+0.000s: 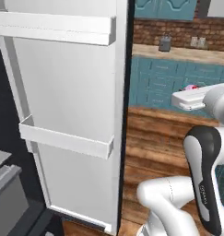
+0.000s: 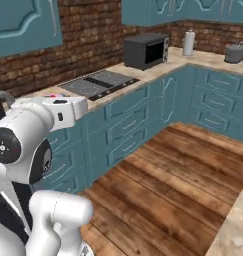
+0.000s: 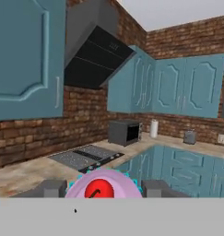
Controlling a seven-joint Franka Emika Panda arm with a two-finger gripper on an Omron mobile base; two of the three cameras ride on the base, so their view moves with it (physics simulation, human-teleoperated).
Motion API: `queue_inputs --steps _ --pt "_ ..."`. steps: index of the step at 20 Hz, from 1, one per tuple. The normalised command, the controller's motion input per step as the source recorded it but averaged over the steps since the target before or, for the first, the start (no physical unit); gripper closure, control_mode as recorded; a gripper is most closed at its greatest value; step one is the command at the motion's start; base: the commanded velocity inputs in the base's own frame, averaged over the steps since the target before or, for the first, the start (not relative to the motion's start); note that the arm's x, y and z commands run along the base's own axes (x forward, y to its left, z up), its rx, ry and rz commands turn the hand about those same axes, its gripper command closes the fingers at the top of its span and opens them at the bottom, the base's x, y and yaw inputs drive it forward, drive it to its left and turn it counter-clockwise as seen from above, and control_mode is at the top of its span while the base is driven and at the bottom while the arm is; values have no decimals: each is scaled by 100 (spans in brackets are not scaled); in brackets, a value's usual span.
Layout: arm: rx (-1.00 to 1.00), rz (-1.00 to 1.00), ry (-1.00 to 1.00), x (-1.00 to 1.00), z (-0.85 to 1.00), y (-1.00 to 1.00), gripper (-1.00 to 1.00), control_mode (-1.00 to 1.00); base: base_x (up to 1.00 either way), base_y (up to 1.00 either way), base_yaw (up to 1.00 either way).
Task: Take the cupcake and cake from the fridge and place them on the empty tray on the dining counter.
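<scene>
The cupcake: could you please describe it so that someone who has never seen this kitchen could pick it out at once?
Find the white robot arm in front of the brick-walled kitchen with teal cabinets. At the arm's end, the gripper has the cupcake between its two dark fingertips. Its pink frosting, red dot on top and teal wrapper edge match nothing else nearby.

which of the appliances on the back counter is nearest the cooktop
The dark grey microwave, standing just past the cooktop on the same counter run. The white paper towel roll and small grey toaster sit farther along, beyond the corner.
</scene>
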Motion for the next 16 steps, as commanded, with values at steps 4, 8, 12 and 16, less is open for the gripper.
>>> queue_inputs --steps 4,8,12,16 --pt "0 0 0 0 0 0 100 100 0 0 -83" --pt "0 0 0 0 0 0 100 100 0 0 -82" --pt "0 0 0 0 0 0 100 100 49 39 -64" --pt "0 0 0 0 0 0 100 100 100 65 -34"
